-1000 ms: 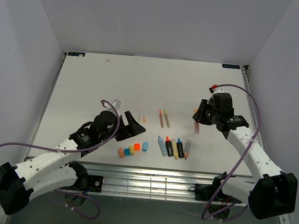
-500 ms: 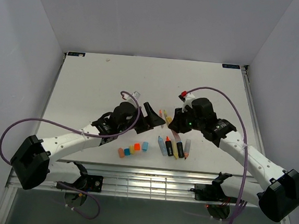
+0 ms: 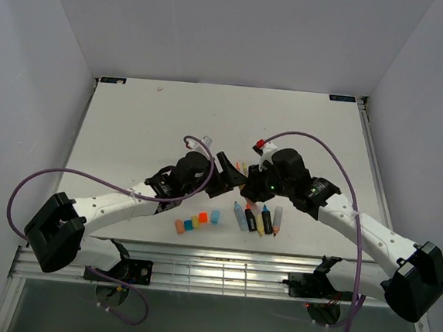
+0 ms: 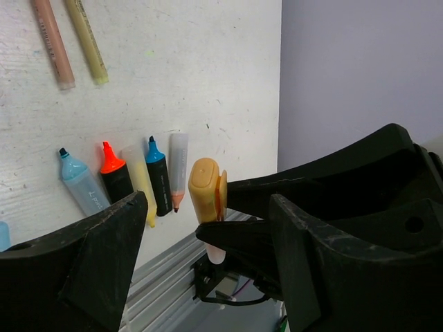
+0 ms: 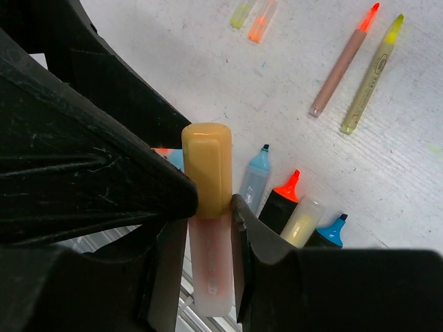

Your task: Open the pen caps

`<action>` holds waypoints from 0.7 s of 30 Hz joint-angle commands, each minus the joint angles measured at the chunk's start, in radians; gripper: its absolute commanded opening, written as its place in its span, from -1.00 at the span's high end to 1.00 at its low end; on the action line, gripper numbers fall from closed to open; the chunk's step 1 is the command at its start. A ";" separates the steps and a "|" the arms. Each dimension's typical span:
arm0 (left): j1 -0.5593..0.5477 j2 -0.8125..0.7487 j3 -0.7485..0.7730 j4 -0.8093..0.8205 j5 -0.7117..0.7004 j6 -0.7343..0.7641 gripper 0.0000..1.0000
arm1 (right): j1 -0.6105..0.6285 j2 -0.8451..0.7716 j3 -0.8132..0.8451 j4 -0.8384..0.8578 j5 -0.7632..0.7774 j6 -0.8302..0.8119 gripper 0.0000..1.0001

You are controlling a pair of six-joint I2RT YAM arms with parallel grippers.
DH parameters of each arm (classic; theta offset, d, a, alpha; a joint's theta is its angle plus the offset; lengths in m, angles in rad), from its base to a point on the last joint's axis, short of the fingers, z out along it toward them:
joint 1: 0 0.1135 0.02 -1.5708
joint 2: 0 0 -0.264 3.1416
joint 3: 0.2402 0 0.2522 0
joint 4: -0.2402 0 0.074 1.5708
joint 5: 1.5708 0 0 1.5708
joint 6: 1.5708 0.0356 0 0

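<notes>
With the right claw (image 5: pixel 210 232) clenched on the barrel (image 5: pixel 210 277) just below the orange cap (image 5: pixel 208 169), I am centring that cap between the left claw (image 4: pixel 208 205)'s released jaws for a square, straight pull.

— What's lying on the tabletop (image 3: pixel 147 128)?

— From my top feed I see five pen caps (image 3: pixel 203 217) bunched near the front edge: pink, yellow, blue, orange and teal. Just right of them, five marker barrels (image 3: pixel 266 219) lie side by side.

— Anything further back?

— My right wrist view shows two thin pens (image 5: pixel 342 66), one pink and one yellow-green, lying side by side beyond the barrels. Two tiny pale caps (image 5: pixel 263 19) lie near them.
</notes>
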 commanded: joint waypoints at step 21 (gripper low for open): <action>-0.033 0.021 -0.014 0.086 -0.012 -0.021 0.17 | 0.043 -0.011 0.048 0.079 0.015 0.072 0.85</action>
